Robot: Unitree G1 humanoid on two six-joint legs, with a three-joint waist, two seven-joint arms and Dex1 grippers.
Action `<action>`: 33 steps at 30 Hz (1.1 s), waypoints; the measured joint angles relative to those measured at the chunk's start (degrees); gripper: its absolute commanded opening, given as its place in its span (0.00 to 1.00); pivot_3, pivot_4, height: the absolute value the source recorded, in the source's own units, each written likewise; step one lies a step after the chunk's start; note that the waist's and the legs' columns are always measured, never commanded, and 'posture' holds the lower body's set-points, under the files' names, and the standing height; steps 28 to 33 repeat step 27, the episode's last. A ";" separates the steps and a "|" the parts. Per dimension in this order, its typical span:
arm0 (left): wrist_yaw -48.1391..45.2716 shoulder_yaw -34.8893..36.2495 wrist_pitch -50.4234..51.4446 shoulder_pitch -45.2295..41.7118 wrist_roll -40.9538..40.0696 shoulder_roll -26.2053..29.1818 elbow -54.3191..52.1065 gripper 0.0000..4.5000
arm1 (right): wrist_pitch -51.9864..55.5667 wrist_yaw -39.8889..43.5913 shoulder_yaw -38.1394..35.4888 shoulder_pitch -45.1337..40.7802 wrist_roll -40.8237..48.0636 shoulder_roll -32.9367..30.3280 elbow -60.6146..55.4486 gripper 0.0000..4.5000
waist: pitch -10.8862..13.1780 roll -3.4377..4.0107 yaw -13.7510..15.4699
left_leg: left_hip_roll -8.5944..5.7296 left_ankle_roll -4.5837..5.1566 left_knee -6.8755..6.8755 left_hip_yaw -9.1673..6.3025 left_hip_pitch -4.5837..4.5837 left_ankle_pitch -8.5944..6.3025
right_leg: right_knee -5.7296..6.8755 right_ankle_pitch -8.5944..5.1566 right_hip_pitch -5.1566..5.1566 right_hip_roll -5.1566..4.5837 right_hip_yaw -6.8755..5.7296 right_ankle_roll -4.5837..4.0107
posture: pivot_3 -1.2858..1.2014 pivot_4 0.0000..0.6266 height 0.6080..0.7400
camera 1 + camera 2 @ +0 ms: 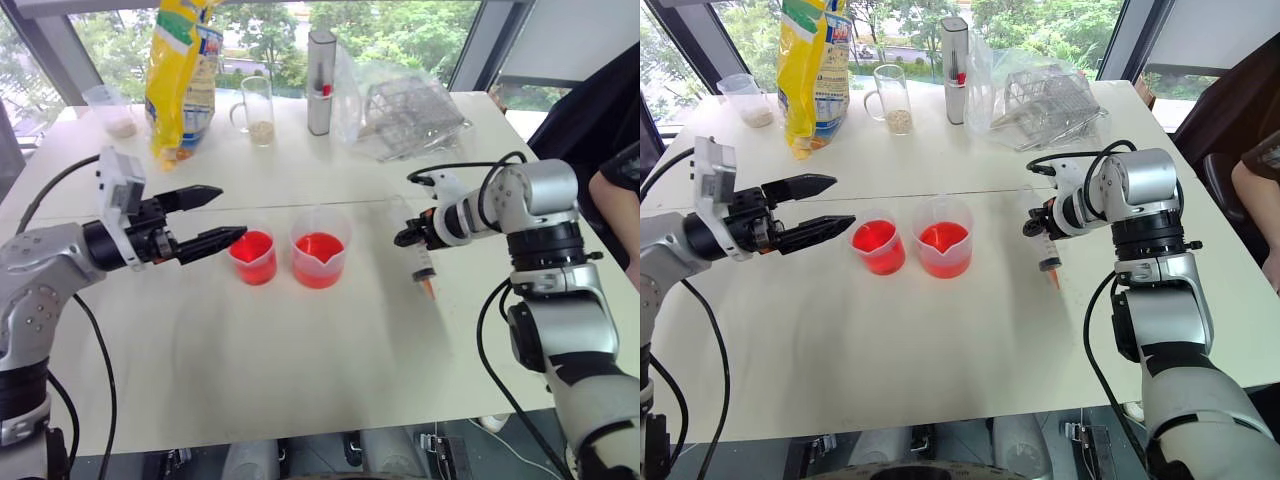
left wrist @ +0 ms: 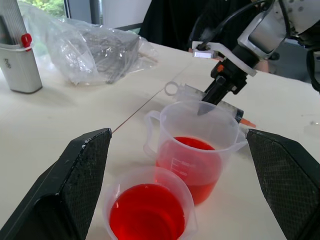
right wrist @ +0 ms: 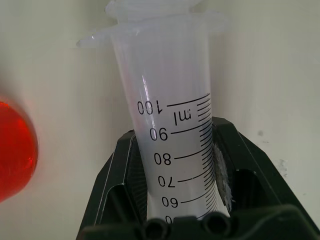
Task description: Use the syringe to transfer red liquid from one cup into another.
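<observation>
A big white table (image 1: 300, 370) stands by windows. On it, the spouted beaker (image 1: 320, 247) sits mid-table, bare tabletop in front. Just left: small cup (image 1: 253, 256), then left gripper (image 1: 218, 217), wide apart. Right: right gripper (image 1: 412, 236) clamping the syringe (image 1: 423, 262).

Clear syringe (image 1: 423, 255) with black printed scale and small orange-red tip, clamped in black right gripper (image 1: 412, 236). Bright red-orange liquid (image 1: 320, 246) in clear spouted beaker (image 1: 320, 248) and narrower clear cup (image 1: 252, 257), just beyond black cross-hatched fingers (image 2: 82, 185) of left gripper (image 1: 215, 218). Off-white counter (image 1: 300, 350). Yellow bag (image 1: 180, 75) far behind.
</observation>
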 measured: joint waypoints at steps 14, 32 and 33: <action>2.33 -0.10 1.56 0.02 -1.21 -0.09 -1.98 1.00 | 0.00 -0.69 -1.17 0.91 9.86 -6.70 -9.07 0.99 | -0.01 -0.01 0.25 | 0.00 0.02 0.00 -0.04 -0.01 -0.01 | -0.03 -0.01 0.02 0.02 -0.01 0.01 | 0.52 0.24 1.00; 0.37 -0.04 3.09 -1.76 -2.35 3.81 -0.92 1.00 | -0.06 14.95 -4.47 4.44 28.69 -26.63 -36.07 0.99 | 0.00 -0.01 0.23 | 0.05 0.05 -0.01 -0.06 0.00 -0.03 | -0.32 -0.05 0.11 0.05 -0.01 -0.01 | 0.52 0.24 1.00; 0.37 -0.04 3.09 -1.76 -2.35 3.81 -0.92 1.00 | -0.06 14.95 -4.47 4.44 28.69 -26.63 -36.07 0.99 | 0.00 -0.01 0.23 | 0.05 0.05 -0.01 -0.06 0.00 -0.03 | -0.32 -0.05 0.11 0.05 -0.01 -0.01 | 0.52 0.24 1.00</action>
